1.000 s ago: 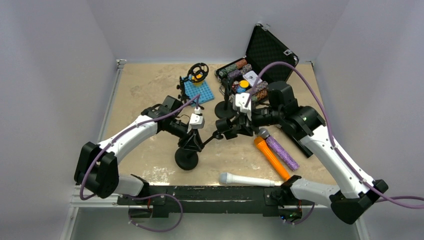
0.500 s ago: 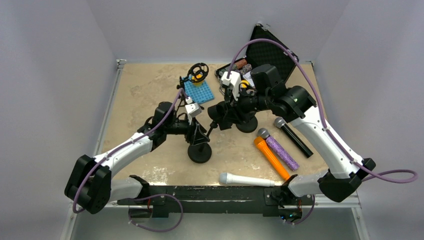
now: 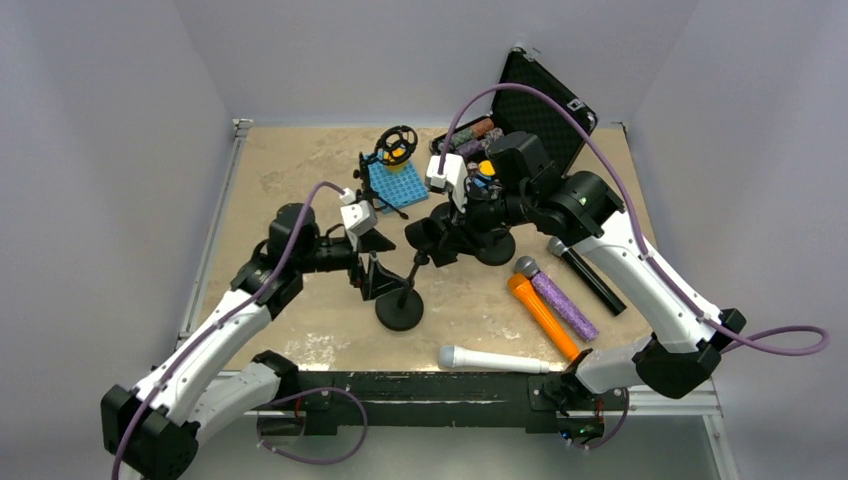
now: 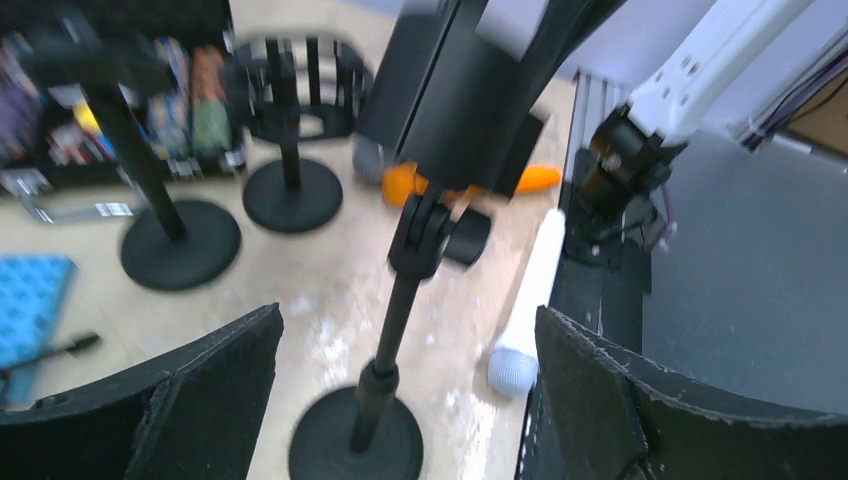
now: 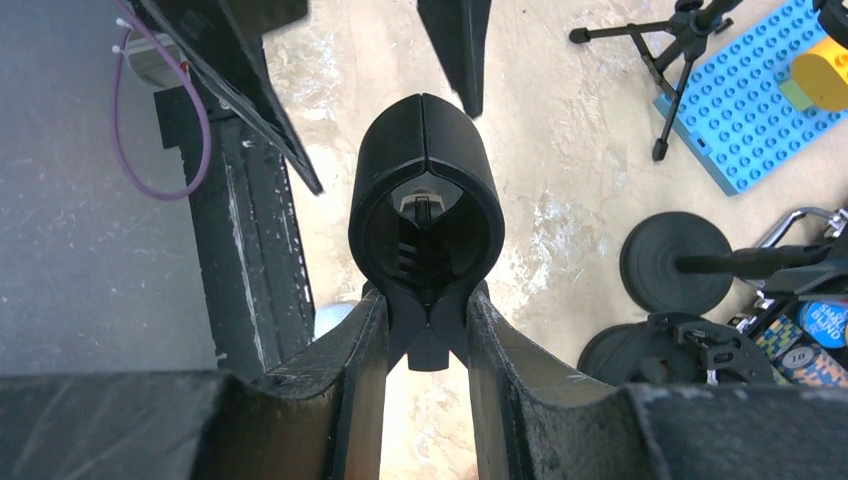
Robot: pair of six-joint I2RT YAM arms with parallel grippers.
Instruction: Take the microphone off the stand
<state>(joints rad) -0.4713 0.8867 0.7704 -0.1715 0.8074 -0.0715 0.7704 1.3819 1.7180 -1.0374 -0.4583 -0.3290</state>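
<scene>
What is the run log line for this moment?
left arm: jaws open | right arm: jaws shut on stand clip, empty | four microphones: on table

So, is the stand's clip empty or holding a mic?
Empty: the right wrist view looks straight into the hollow clip, with nothing inside.

The surface (image 3: 290,180) is mottled beige. The stand (image 3: 401,315) in the right tool (image 3: 425,235) is black throughout. Beyond that tool — a blue studded plate (image 3: 397,184); nearer than it, a white microphone (image 3: 493,360), an orange microphone (image 3: 541,313) and a glittery purple microphone (image 3: 560,300).
</scene>
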